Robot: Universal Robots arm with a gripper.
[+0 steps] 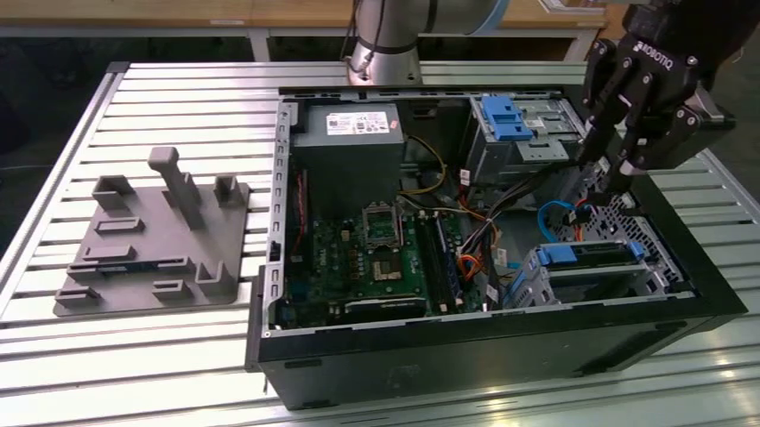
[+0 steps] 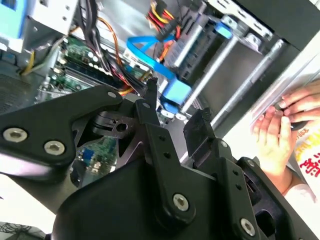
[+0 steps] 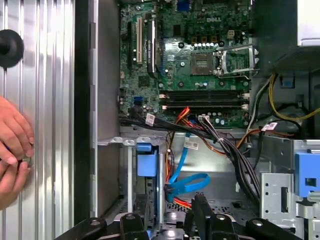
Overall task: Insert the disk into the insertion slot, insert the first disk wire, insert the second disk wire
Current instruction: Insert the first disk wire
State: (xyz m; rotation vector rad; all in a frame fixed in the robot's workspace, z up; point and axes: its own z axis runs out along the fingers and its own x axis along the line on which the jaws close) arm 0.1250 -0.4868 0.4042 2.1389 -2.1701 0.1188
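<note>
Gripper (image 2: 176, 99): in the second wrist view the two black fingers (image 2: 150, 107) are seen apart, with nothing clamped between them.
Blue data cable (image 2: 145, 55): its loop and blue plug are seen just beyond the fingertips; whether they are touched cannot be told.
Arm pose: in the exterior view the gripper is angled down into the open computer case (image 1: 475, 351) from the exterior view's upper right, its tips lowered between the tall bay with a blue latch (image 1: 511, 120) and the drive cage.
Disk (image 1: 588, 255): seated in the cage, its blue carrier handle turned toward the case interior.
Insertion slot (image 1: 526, 286): placed in the case corner at the exterior view's lower right, near the fingertips.
Motherboard (image 3: 200, 65): laid flat beyond the cables.
Person's hands (image 3: 12, 145): in both wrist views they are seen on the slatted table (image 3: 45, 100), just outside the case wall.
Grey fixture plate (image 1: 155, 240): in the exterior view it is seen on the table at the exterior view's left, well apart from the case.
</note>
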